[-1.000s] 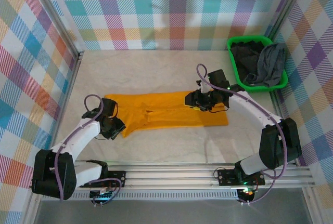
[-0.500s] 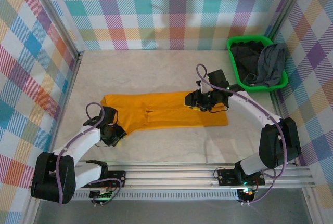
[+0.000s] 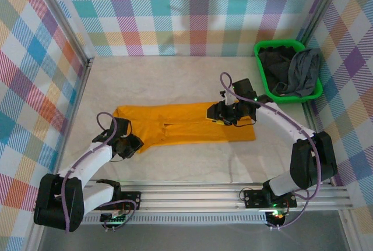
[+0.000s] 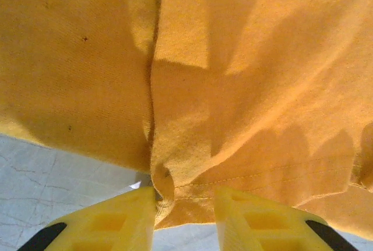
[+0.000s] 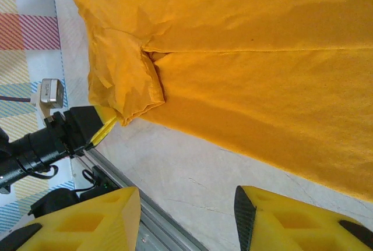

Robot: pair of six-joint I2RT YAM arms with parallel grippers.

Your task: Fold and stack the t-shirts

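The mustard-orange t-shirt point(image 3: 192, 127) lies flat across the middle of the table, folded into a long band. My left gripper point(image 3: 133, 144) sits low at its near left sleeve corner. In the left wrist view the left gripper point(image 4: 185, 195) is open, and the stitched sleeve hem point(image 4: 175, 195) lies between the two fingers, bunched against the left one. My right gripper point(image 3: 217, 113) hovers above the shirt's right half. In the right wrist view the right gripper point(image 5: 186, 195) is open over bare table, with the shirt point(image 5: 245, 47) beyond it and the left gripper point(image 5: 108, 124) at the sleeve.
A bright green basket point(image 3: 280, 44) stands at the back right, holding a grey t-shirt point(image 3: 300, 73) and a near-black t-shirt point(image 3: 273, 63). Plaid walls close three sides. A metal rail point(image 3: 233, 195) runs along the near edge. Bare table point(image 3: 192, 163) lies in front of the orange shirt.
My left arm has dropped lower and its gripper has turned in toward the shirt's sleeve corner, its jaws narrowing slightly. The right arm and the shirt have not moved.
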